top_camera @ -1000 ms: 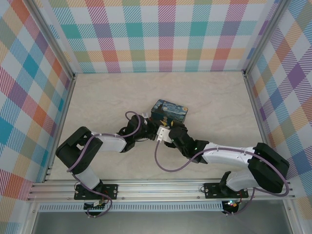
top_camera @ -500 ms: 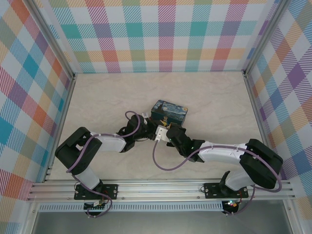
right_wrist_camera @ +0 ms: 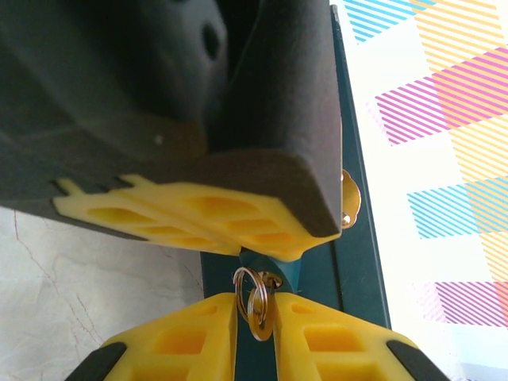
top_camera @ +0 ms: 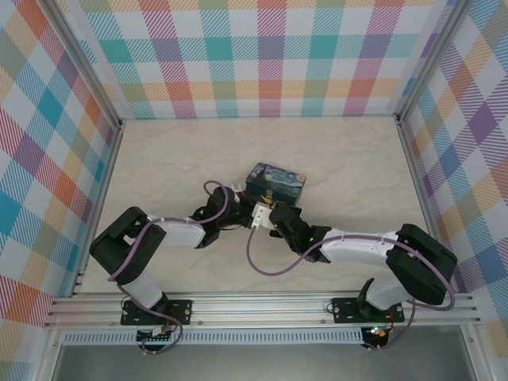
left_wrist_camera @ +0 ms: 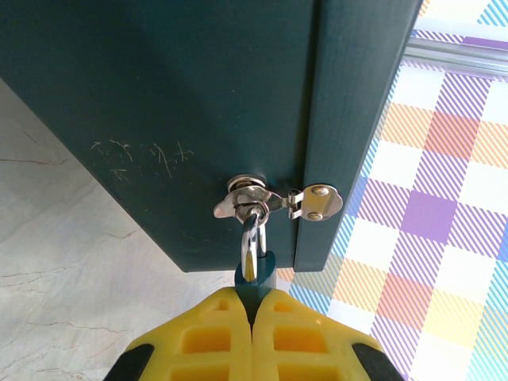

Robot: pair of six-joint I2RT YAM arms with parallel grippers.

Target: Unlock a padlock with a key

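Left gripper (left_wrist_camera: 254, 300): I'm seeing its yellow fingers pressing together at the bottom of the left wrist frame, pinching the tiny blue-bodied padlock (left_wrist_camera: 252, 276).
Padlock: its thin silvery shackle is hanging through the hasp of the rectangular dark-blue starry-night tin (top_camera: 278, 181), sitting mid-frame in the top view.
Right gripper (right_wrist_camera: 255, 302): I'm watching it closing on the small thin metal key (right_wrist_camera: 259, 317) on its ring, bottom centre of the right wrist frame, just below the padlock.

No writing, brand, number or sign can be read anywhere. The dark-blue tin (top_camera: 278, 181) bears only a painted picture, and the walls (top_camera: 270, 63) only coloured checks.
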